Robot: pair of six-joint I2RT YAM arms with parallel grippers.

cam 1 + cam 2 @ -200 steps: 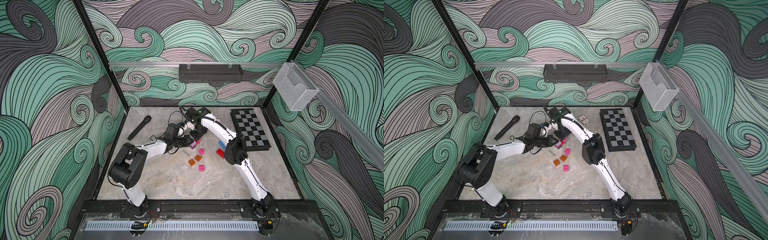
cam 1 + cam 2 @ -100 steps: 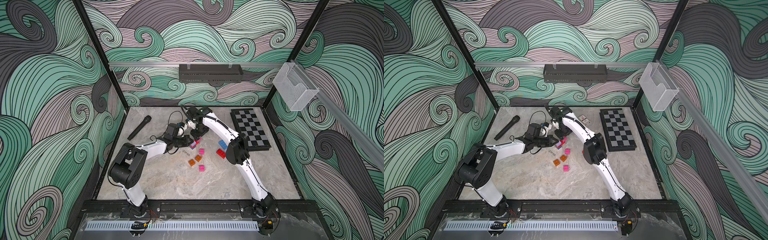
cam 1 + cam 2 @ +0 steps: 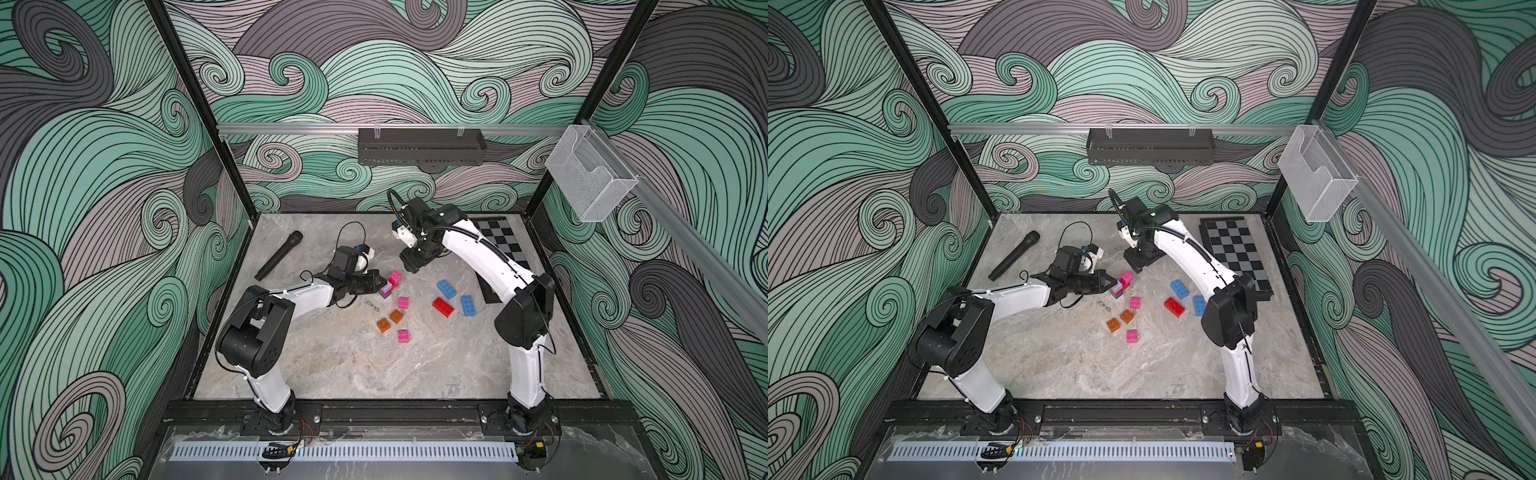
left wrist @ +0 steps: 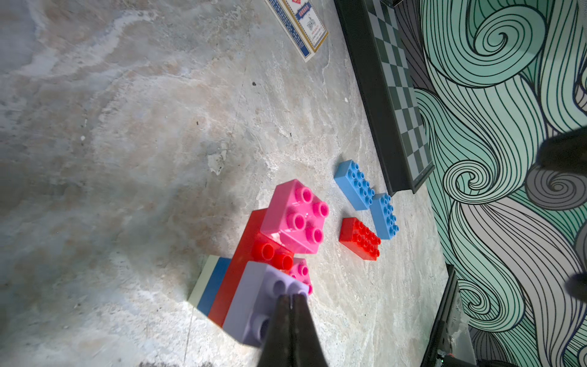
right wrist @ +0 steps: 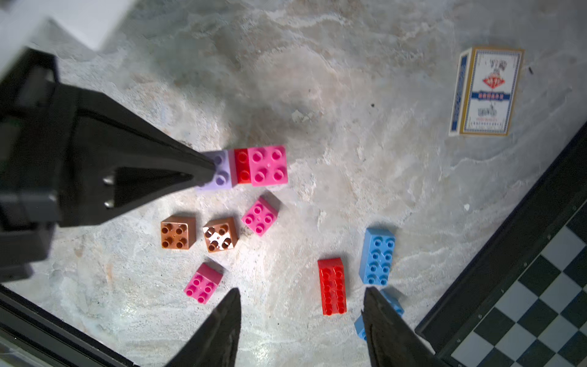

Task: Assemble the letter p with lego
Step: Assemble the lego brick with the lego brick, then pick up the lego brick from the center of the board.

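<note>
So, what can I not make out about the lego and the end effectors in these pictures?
The lilac brick: left wrist view, one end covered by the shut left end effector.
One blue brick: right wrist view, mostly behind a finger of the open right end effector.
The card box: left wrist view, cut off by the picture edge.

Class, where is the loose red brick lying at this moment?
In both top views the loose red brick lies flat on the table, next to two blue bricks near the chessboard.
</note>
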